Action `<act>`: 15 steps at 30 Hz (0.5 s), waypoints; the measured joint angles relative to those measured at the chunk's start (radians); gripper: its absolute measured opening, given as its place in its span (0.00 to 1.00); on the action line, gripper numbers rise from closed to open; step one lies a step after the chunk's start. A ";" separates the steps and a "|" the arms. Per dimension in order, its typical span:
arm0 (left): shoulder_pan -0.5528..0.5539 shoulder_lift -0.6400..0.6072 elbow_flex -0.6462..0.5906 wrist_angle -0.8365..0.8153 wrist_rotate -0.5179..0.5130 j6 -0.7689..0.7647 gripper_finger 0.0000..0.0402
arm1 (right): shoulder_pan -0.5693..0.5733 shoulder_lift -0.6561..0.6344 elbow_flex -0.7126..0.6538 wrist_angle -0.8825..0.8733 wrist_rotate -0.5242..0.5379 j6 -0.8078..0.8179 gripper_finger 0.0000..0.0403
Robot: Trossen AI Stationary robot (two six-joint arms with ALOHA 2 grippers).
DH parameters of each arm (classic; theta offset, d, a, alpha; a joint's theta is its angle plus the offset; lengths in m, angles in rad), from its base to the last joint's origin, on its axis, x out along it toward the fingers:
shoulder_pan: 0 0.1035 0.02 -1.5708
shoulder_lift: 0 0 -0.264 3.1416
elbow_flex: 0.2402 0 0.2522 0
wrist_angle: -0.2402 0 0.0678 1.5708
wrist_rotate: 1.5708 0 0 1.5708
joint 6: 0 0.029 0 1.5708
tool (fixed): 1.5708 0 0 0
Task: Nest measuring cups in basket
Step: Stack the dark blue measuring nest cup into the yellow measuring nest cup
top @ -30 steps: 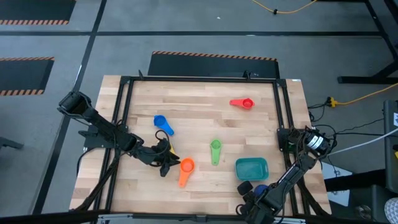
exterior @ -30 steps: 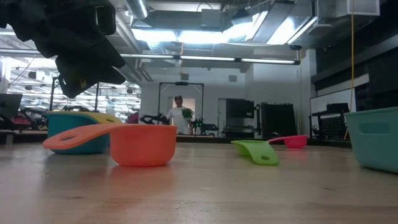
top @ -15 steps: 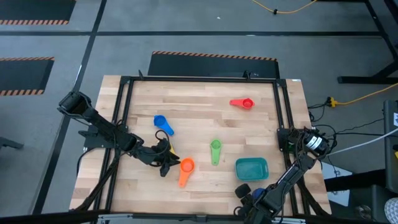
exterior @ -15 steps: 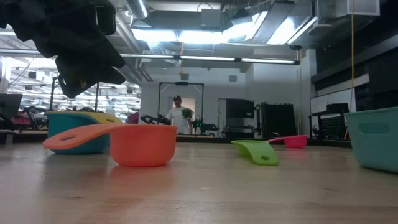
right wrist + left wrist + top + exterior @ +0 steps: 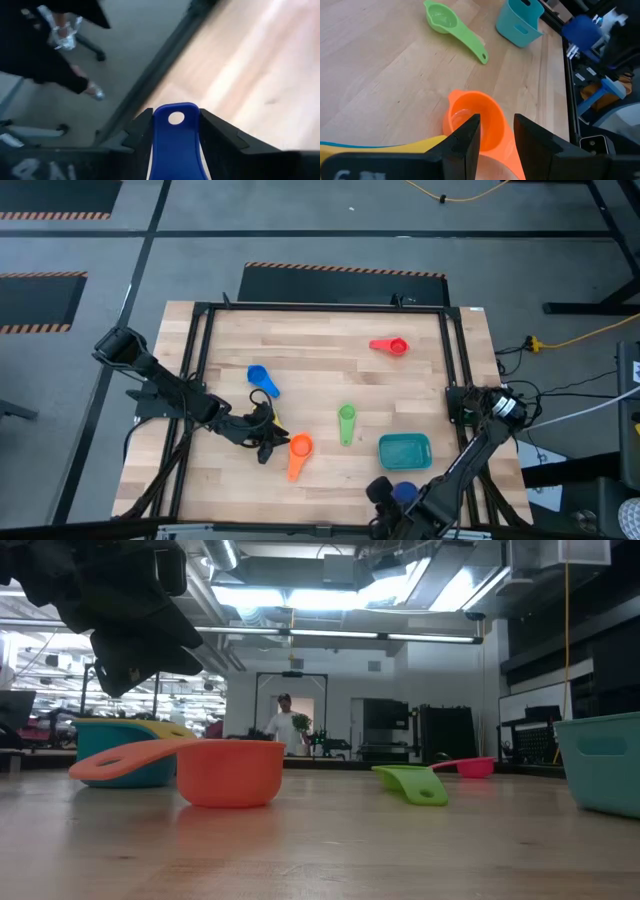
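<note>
My left gripper [image 5: 264,446] [image 5: 496,125] hangs open above the table, just left of the orange cup [image 5: 299,448] [image 5: 476,120], which sits upright on its base. A yellow cup [image 5: 277,436] shows beside that gripper, half hidden under it. The light blue cup [image 5: 259,378], green cup [image 5: 346,420] and red cup [image 5: 391,345] lie apart on the wood. The teal basket [image 5: 404,450] stands near the right front corner. My right gripper [image 5: 384,491] [image 5: 175,116] is shut on the dark blue cup [image 5: 404,492], in front of the basket. My right gripper pinches the dark blue cup's flat handle [image 5: 176,137] between its two fingers. The fingers lie along the handle, and its free end with the hole [image 5: 176,110] sticks out past the fingertips. The cup is lifted clear of the table.
A black metal frame [image 5: 196,360] runs round the tabletop. Open wood lies between the green cup and the red cup. A person [image 5: 287,725] stands far off in the room behind the table.
My right gripper has carried the dark blue cup toward the table's left along the near edge, turning as it went. The left arm and the other cups have kept still.
</note>
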 joint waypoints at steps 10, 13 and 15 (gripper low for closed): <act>0.002 0.000 0.000 0.048 -0.007 0.000 0.28 | -0.074 -0.002 0.166 -0.032 0.322 -0.177 0.36; 0.002 0.000 0.000 0.053 -0.008 0.000 0.28 | -0.095 -0.002 0.169 0.063 0.435 -0.255 0.36; 0.002 0.000 0.000 0.056 -0.008 0.012 0.28 | -0.108 -0.002 0.169 0.135 0.470 -0.311 0.36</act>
